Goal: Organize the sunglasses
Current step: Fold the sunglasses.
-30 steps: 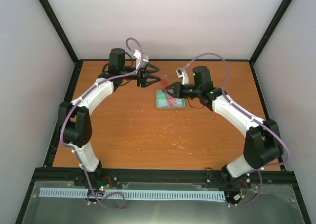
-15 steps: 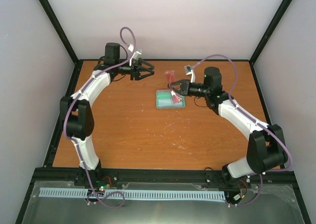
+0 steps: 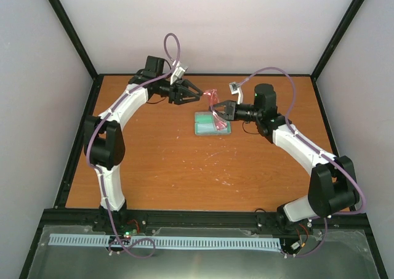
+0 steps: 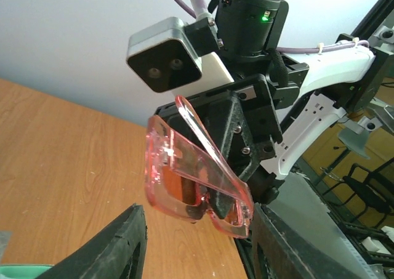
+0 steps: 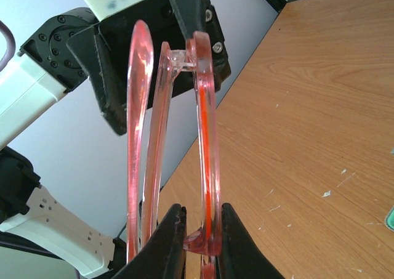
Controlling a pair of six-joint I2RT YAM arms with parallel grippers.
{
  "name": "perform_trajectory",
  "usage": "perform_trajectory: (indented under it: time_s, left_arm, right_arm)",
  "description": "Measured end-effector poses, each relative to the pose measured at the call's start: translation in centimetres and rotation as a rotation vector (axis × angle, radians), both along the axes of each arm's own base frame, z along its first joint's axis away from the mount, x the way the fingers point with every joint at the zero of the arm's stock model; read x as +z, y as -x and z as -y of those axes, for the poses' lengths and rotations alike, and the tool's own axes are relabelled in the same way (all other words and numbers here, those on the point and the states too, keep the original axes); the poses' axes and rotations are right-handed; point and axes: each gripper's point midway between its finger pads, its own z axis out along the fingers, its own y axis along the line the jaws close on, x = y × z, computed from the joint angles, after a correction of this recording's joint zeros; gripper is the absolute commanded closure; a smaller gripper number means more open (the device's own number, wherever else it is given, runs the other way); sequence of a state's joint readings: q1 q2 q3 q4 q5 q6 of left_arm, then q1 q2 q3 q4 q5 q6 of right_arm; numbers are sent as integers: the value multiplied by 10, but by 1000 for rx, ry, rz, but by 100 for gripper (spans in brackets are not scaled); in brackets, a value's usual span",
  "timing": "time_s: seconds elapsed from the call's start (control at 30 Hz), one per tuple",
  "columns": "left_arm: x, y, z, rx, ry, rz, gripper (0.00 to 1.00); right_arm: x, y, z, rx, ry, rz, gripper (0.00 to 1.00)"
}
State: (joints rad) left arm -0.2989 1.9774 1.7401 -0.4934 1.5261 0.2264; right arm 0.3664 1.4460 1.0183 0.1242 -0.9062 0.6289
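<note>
The red-pink sunglasses [image 3: 212, 98] hang in the air above the back of the table, held by my right gripper [image 3: 220, 109], which is shut on the front frame near the nose bridge. In the right wrist view the sunglasses [image 5: 203, 143] stand upright between the closed fingers, arms folded. My left gripper [image 3: 197, 95] is open and sits close to the left of the glasses. In the left wrist view the sunglasses [image 4: 197, 168] hover between its spread fingers [image 4: 117, 245], apart from them. The grey case with green lining [image 3: 212, 123] lies open on the table below.
The orange wooden table [image 3: 184, 162] is bounded by a black frame and white walls. The right arm's camera and wrist [image 4: 246, 57] fill the space just behind the glasses in the left wrist view.
My left gripper has moved only a little and sits around the glasses. The right gripper has held the glasses nearly still above the case.
</note>
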Motion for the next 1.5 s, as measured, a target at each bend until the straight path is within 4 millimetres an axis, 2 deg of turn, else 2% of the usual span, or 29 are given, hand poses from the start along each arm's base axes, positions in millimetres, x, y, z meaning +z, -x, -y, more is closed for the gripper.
perform_trajectory:
  time_s: [0.27,0.6,0.63,0.77,0.9,1.1,1.23,1.33,1.4,1.43,1.5]
  left_arm:
    - [-3,10,4,-27,0,-24,56]
    - [3,6,7,-26,3,-21,63]
    - [3,5,7,-26,3,-19,62]
    - [6,4,8,-26,6,-14,47]
    - [8,7,16,-40,7,1,46]
    - [7,10,23,-45,0,8,69]
    - [7,13,22,-55,-2,-20,78]
    - [7,16,20,-63,-8,-60,82]
    - [6,18,20,-66,-10,-72,82]
    - [6,18,20,-68,-9,-74,79]
    - [6,19,19,-71,-8,-78,63]
  right_arm:
    - [3,-5,-1,-6,-1,14,93]
    - [10,-8,-6,5,-5,38,93]
    - [11,-8,-6,6,-6,41,93]
    - [13,-9,-7,4,-7,50,93]
    - [8,-1,-17,50,-4,36,93]
    - [5,3,-21,70,-2,30,92]
    - [5,3,-21,75,3,50,88]
    - [5,5,-22,86,7,69,85]
    - [3,6,-22,88,10,64,86]
    - [3,6,-22,90,10,62,87]
    - [3,6,-22,90,12,62,89]
